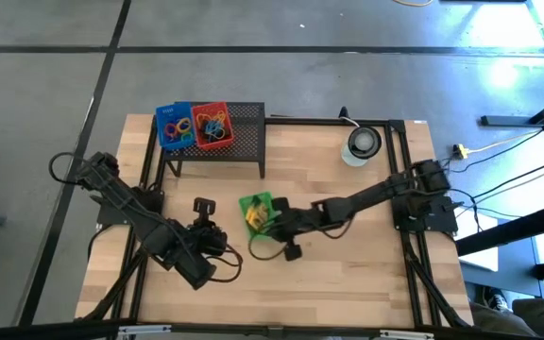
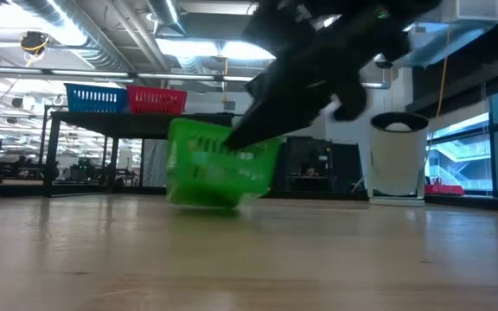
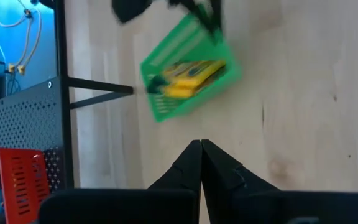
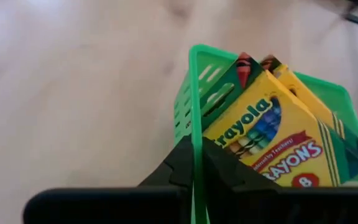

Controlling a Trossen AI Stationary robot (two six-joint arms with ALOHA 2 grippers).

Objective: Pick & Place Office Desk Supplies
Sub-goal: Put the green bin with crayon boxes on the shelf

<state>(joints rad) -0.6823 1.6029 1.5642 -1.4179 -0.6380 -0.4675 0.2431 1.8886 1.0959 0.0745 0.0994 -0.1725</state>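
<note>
Crayon boxes (image 4: 272, 143) in green basket (image 1: 256, 212), wood table (image 1: 348, 274); R jaws pinch rim, L closed.

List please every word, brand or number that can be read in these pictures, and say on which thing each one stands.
"Crayola" – on the front crayon box standing in the green basket.
"CRAYONS" – same box, below the brand name.
"8" – same box, near its lower edge.
Small line above "CRAYONS": too small to read.
Second crayon box behind it: its print is hidden.
Blue basket contents: marks too blurred to read.
</note>
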